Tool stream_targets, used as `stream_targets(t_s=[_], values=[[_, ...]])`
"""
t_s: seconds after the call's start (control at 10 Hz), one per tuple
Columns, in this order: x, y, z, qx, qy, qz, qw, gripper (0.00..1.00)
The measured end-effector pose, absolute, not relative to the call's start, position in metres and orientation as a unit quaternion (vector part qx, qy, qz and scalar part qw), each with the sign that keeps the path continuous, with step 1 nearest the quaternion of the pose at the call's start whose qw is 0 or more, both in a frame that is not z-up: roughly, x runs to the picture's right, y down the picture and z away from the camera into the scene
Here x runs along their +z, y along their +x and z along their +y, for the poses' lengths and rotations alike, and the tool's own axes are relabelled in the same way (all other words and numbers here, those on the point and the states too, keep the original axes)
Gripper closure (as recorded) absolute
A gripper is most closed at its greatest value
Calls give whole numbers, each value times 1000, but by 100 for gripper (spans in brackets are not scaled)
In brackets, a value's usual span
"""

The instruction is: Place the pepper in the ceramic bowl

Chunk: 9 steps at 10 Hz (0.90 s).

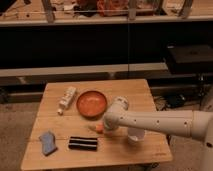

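The pepper (97,128) is a small orange shape just above the table, in front of the ceramic bowl (91,104). The bowl is a wide orange-brown dish at the table's middle back and holds nothing that I can see. My gripper (105,125) is at the end of the white arm that reaches in from the right. It sits right at the pepper's right end, touching or covering it. The pepper is a short way in front of the bowl's near rim and outside the bowl.
A white cup (135,136) stands under the arm at the right front. A black striped block (82,143) lies in front of the pepper. A blue object (48,142) lies at the front left. A white bottle (67,99) lies left of the bowl on the wooden table (60,120).
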<state>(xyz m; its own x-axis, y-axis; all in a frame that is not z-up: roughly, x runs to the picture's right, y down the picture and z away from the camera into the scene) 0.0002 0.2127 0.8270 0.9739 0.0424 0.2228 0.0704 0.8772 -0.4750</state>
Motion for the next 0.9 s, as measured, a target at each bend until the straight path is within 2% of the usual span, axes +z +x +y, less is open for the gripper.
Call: stream_targets(t_s=[0.9], values=[[829,-3,151,3,-215,-94,972,100]])
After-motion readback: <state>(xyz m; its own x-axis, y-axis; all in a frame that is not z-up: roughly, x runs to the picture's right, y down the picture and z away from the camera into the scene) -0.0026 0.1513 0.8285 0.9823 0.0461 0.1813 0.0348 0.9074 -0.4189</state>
